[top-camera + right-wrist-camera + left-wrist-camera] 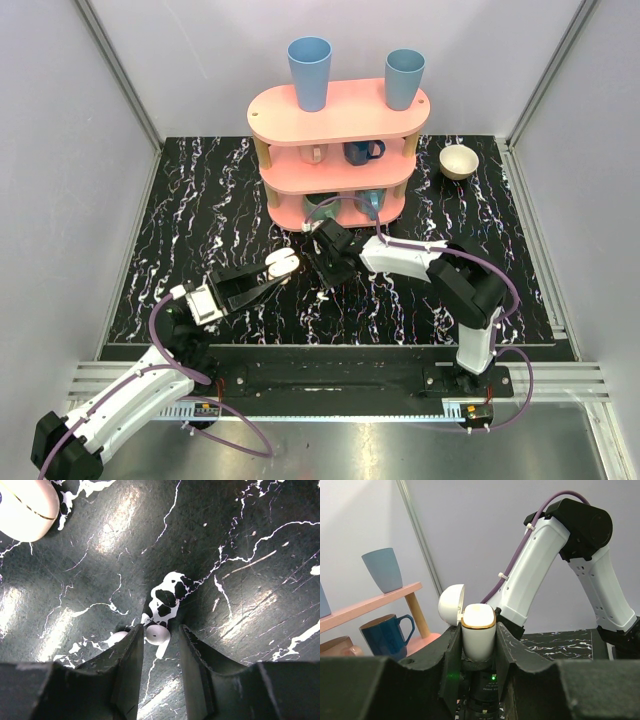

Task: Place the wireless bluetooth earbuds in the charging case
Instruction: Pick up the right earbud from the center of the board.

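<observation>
**Right wrist view: one earbud between parted jaws; case clamped in left arm**

Right wrist view: I see the right gripper [160, 631] pointed down at the black marbled table [240, 555]. Its jaws stand apart. One of the wireless bluetooth earbuds [157, 635] lies on the table between the fingertips. It sits close against the left finger, with a clear gap to the right finger. The second earbud [117, 638] lies just left of it, partly hidden behind the left finger. I cannot tell whether the two earbuds touch.

Left wrist view: the left gripper [479, 647] is clamped on the charging case [478, 625], which it holds upright. The lid [451, 605] is swung open to the left and the gold rim is exposed.

Top external view: the case hangs just left of the right gripper, near the middle of the table. Both are on the near side of the pink shelf [340, 112]. Blue cups [309, 72] stand on the top tier and mugs on the lower tiers. A cream bowl [459, 160] sits far right, well apart from the earbuds.
</observation>
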Available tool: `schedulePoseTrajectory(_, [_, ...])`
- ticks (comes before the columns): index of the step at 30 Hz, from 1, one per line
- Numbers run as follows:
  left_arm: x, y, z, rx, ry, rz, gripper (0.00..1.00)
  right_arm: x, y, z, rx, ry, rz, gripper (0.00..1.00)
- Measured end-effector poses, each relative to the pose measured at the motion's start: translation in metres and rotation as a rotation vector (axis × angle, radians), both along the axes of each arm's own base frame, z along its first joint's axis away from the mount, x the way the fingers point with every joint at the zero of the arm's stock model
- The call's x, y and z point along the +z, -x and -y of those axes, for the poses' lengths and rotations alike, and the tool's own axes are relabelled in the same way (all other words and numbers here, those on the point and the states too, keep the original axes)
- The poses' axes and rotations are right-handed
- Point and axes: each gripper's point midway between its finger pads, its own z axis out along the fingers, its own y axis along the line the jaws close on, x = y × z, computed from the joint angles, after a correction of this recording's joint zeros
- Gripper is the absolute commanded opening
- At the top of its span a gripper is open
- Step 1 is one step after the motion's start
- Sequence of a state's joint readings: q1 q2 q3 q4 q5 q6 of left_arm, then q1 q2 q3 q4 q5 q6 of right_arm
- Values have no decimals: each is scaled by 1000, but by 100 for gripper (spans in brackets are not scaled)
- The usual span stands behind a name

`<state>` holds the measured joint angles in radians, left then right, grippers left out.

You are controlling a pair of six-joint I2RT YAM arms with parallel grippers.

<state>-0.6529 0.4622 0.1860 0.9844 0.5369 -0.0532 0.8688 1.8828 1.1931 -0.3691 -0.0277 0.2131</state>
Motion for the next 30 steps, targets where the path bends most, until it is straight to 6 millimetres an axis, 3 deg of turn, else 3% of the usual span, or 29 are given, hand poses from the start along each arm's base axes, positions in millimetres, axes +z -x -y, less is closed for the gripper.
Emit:
schedulePoseTrajectory(6, [0, 0, 0, 0, 0, 0, 0, 0, 0, 0, 3, 2, -1, 47])
schedulePoseTrajectory(23, [0, 0, 0, 0, 0, 0, 0, 0, 6, 0, 42, 11, -8, 44])
schedulePoseTrajectory(30, [0, 0, 0, 0, 0, -1, 0, -1, 7, 0, 49, 17, -7, 34])
